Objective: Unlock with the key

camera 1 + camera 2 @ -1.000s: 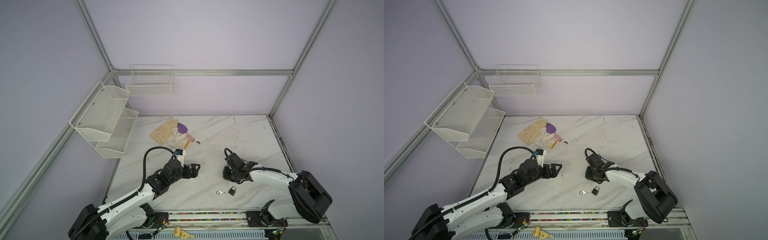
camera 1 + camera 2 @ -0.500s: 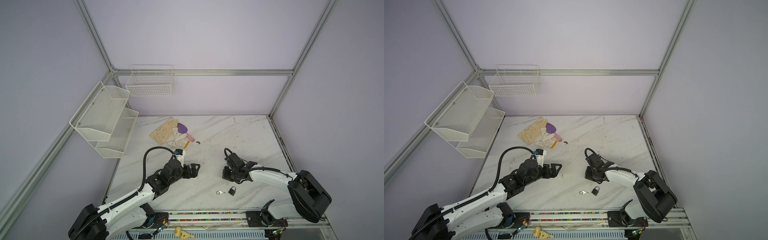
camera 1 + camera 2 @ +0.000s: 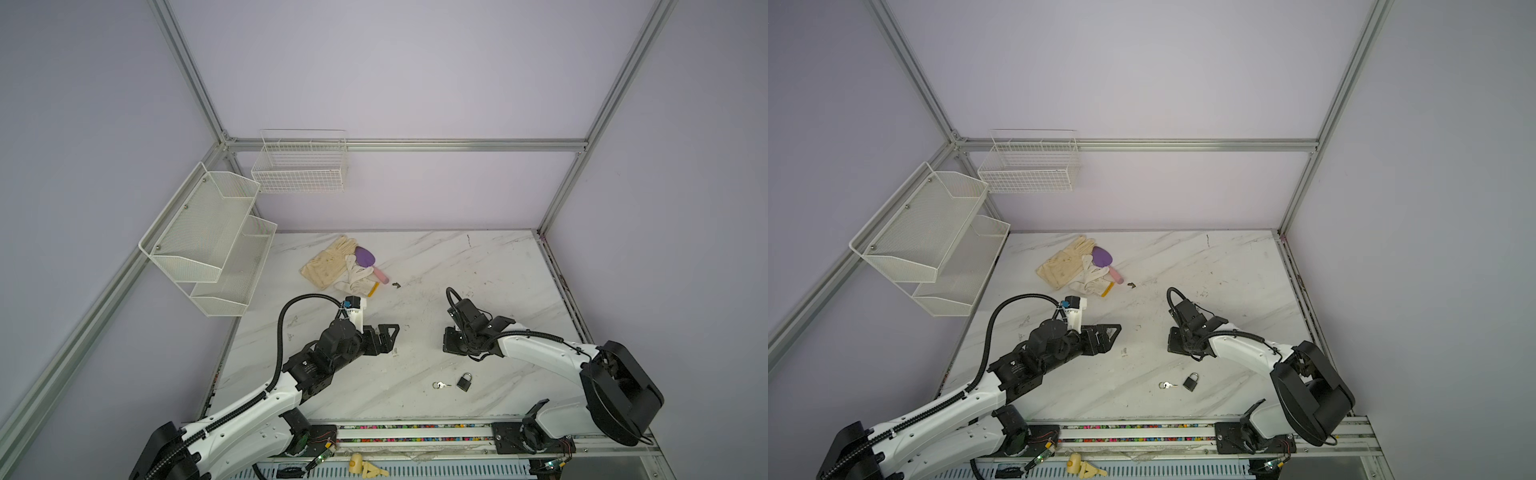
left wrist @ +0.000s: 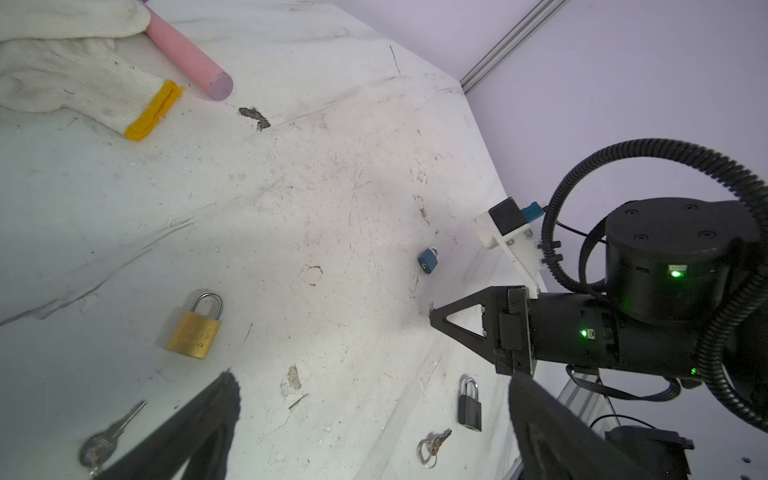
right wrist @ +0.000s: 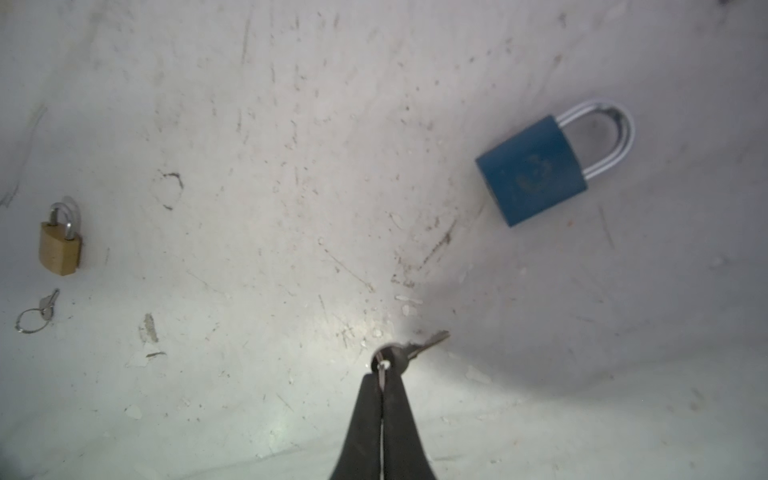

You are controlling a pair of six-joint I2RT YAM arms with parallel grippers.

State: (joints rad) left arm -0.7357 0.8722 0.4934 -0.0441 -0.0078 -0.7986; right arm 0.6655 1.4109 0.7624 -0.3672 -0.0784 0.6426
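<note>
In the right wrist view my right gripper is shut on the ring of a small silver key, whose blade points toward a blue padlock lying flat a short way off. The left wrist view shows the same blue padlock just beyond the right gripper. My left gripper is open and holds nothing. It hovers near a brass padlock and a second key. In both top views the left gripper and the right gripper face each other low over the table.
A black padlock and a ringed key lie near the table's front edge. Gloves and a purple, pink-handled tool sit at the back left. White wire shelves and a basket hang on the walls.
The right gripper's jaws have finished closing on the key's ring. Both arms have shifted slightly in the top views.
</note>
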